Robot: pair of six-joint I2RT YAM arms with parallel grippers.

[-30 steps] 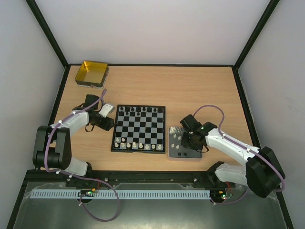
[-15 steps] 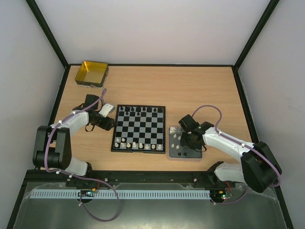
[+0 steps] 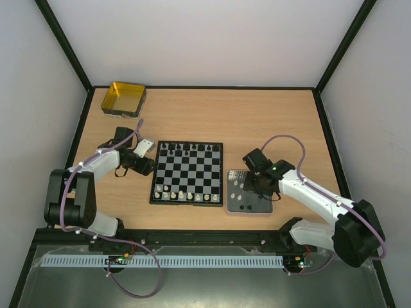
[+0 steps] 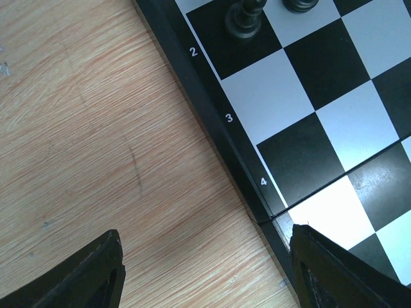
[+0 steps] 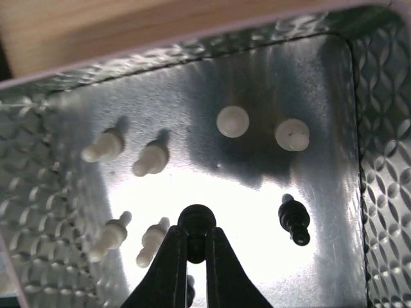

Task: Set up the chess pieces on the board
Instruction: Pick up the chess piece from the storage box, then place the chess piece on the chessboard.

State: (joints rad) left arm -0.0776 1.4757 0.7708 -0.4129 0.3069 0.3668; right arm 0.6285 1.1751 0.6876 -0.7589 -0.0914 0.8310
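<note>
Board (image 3: pixel 187 173) is about half done, I'd say: black pieces (image 3: pixel 187 148) along its far edge, white pieces (image 3: pixel 183 194) along the near edge, and neither pawn row looks full. More wait in the tray (image 5: pixel 379 128) just right of the board. There the right gripper (image 5: pixel 196 240) is pinched tight on a black piece (image 5: pixel 195 221), which sits right between the fingertips. The left gripper (image 4: pixel 205 260) hangs wide and empty over the board's left edge.

On board (image 4: pixel 221 128) border — white numbers 2, 3, 4.
</note>
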